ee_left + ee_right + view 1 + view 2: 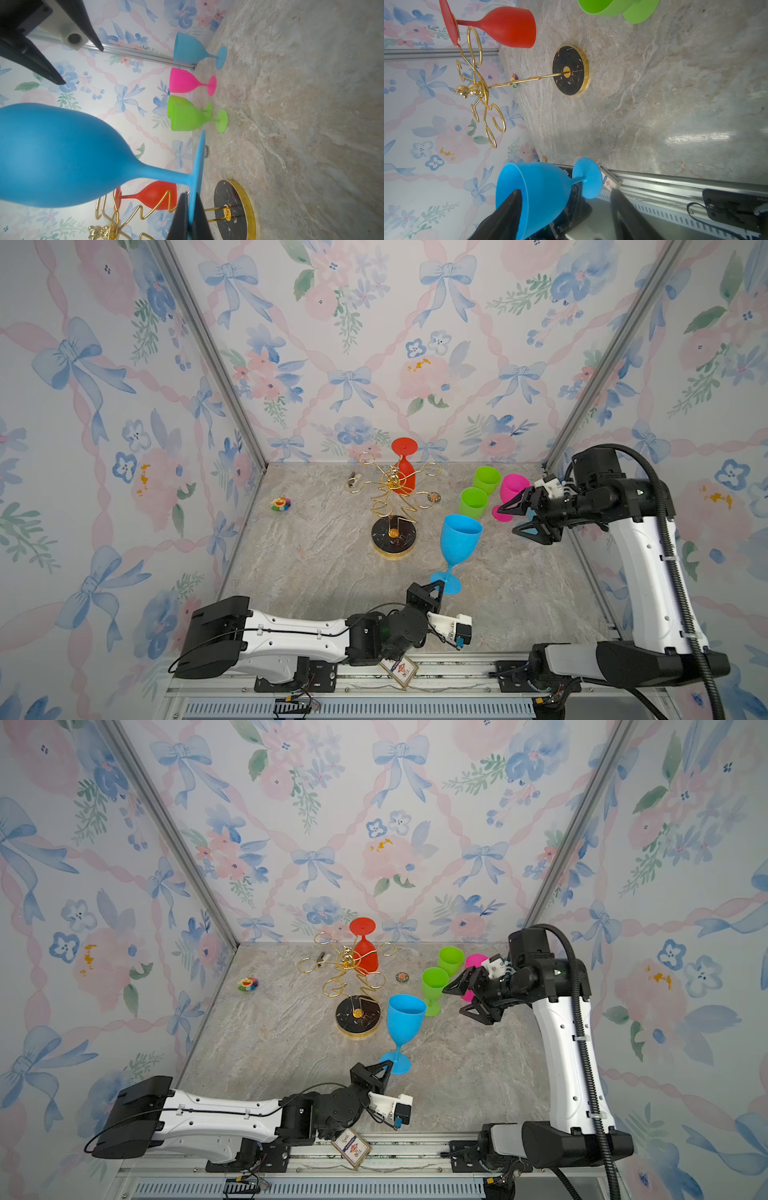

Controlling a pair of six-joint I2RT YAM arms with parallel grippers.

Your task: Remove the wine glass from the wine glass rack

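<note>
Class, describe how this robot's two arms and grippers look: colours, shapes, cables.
Both the left arm and right arm have smooth white shells with black joints and housings. A thin black cable runs along the left arm; a thick ribbed black hose follows the right one. The left gripper and right gripper are black, with triangular open-frame fingers tapering to points.

Wine glass rack left of standing glasses

White-shelled arms, black joints, black cables
</note>
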